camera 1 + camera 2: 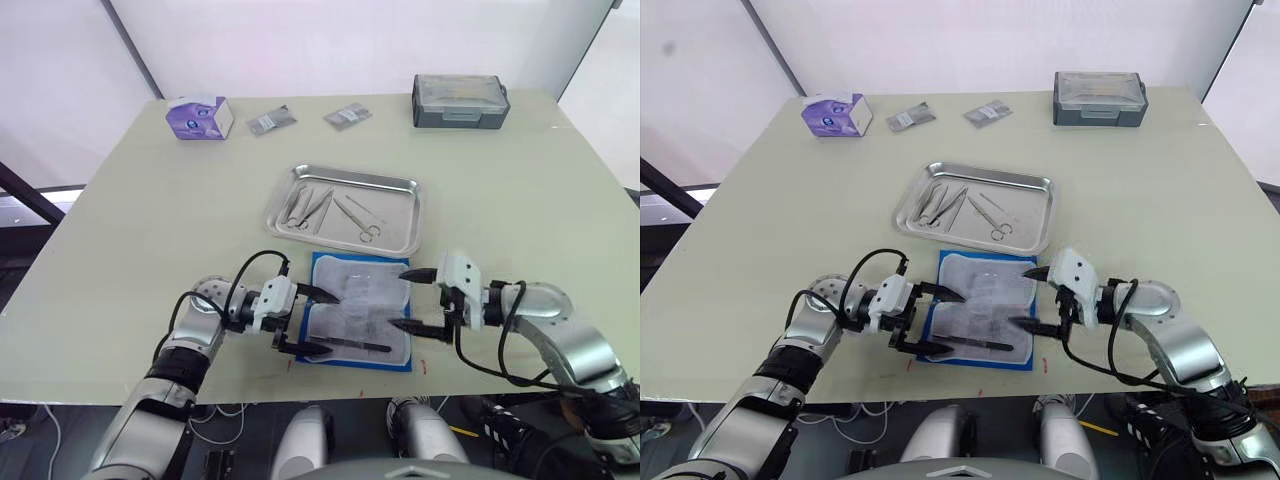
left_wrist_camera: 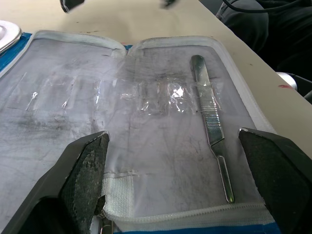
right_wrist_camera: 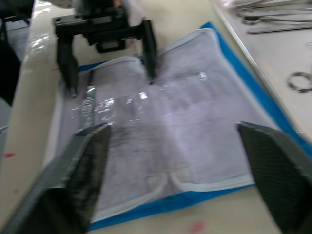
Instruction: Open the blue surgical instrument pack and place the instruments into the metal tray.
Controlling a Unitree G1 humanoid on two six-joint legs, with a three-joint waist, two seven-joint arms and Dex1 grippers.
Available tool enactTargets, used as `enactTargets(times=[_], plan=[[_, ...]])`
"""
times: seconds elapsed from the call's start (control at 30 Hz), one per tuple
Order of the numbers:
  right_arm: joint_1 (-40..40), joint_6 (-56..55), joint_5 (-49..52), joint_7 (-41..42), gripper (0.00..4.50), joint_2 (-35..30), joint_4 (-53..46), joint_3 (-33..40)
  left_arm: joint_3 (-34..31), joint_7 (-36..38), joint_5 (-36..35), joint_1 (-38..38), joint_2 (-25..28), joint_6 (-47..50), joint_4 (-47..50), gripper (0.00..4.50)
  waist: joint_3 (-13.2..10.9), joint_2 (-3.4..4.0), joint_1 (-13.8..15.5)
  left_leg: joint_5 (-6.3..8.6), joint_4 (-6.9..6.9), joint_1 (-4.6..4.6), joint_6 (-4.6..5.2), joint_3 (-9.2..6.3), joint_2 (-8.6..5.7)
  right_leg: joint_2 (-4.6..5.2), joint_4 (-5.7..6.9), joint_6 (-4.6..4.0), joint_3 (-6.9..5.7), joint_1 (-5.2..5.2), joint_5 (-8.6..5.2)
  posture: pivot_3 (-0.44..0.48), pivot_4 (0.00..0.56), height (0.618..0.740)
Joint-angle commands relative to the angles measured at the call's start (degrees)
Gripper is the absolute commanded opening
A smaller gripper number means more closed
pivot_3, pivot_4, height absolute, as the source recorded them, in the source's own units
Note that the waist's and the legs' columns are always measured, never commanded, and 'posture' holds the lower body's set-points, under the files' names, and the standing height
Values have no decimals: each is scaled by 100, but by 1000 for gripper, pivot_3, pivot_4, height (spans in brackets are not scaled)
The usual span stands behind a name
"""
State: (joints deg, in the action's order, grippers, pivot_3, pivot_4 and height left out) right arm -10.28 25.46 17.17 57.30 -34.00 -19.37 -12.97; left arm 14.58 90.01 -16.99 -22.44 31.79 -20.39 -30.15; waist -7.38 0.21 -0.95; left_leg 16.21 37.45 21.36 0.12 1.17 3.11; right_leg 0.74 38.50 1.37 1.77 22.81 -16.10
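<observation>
Last tool (image 2: 210, 127): flat on open pack (image 1: 360, 305), long axis along left gripper (image 1: 308, 320), between its spread fingers.
Right gripper (image 1: 418, 298): spread, opposite.

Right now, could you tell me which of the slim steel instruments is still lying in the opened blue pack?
The straight flat-handled steel tool on the blue pack's pale lining; the ring-handled ones lie in the shiny metal tray.

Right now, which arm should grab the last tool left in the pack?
Right. Its open pincer already hovers over the pack, with the handle lying close to one finger. The left pincer sits at the pack's opposite side.
</observation>
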Motion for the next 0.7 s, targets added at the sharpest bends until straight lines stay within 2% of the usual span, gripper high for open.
enactTargets(times=[0.03, 0.2, 0.7], plan=[[27, -222, -89, 1, 4490, -46, -248, -103, 398, 249, 257, 240, 60, 64, -396, 4500, -1, -2, 1, 0, 0, 0, 0, 1, 0, 0, 0, -1, 1, 0, 0, 0, 150, 731], [104, -743, -526, 21, 4490, -37, 75, -496, 477, 249, 210, 206, 91, 26, -454, 4500, -5, -8, 9, 0, 0, 0, 0, -1, 0, -1, 0, -3, 0, 0, 1, 0, 150, 731], [-1, -922, -1084, 45, 4490, -52, 410, -1037, 598, 249, 96, 205, 150, -24, -481, 4500, -6, -11, 13, 0, 0, -5, 0, 1, 0, -1, 0, -10, 1, -3, 5, 0, 150, 731]])
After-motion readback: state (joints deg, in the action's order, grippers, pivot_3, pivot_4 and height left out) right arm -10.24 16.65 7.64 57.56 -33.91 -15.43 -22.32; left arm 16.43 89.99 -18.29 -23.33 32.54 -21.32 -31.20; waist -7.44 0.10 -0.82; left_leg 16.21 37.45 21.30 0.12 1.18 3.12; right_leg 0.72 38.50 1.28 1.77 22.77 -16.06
